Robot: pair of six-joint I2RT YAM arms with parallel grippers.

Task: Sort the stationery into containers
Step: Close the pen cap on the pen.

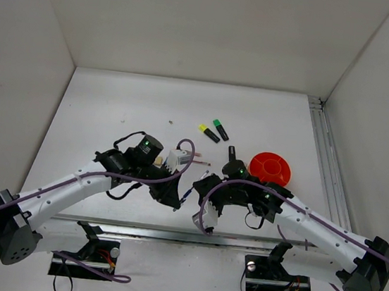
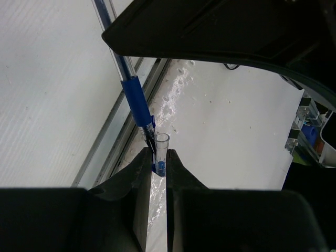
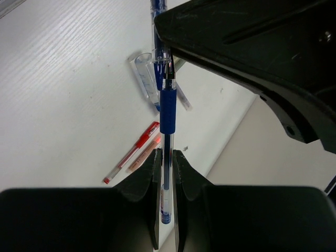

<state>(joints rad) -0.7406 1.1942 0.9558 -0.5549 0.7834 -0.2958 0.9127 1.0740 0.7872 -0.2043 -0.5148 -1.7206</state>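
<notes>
The right gripper (image 3: 167, 157) is clenched on a thin clear pen with a blue rubber grip (image 3: 168, 113). The pen runs straight up the middle of the right wrist frame, with its tip pointing away from the fingers. The left gripper (image 2: 159, 157) pinches a small clear tube-like cap with a blue plug (image 2: 161, 152), its mouth facing that tip. In the left wrist view the tip sits just beside the mouth's left rim, apparently not inside, so the two axes look slightly offset. The round orange-red plastic pot (image 1: 276, 175) lies right of centre in the top view, nearer the right arm.
</notes>
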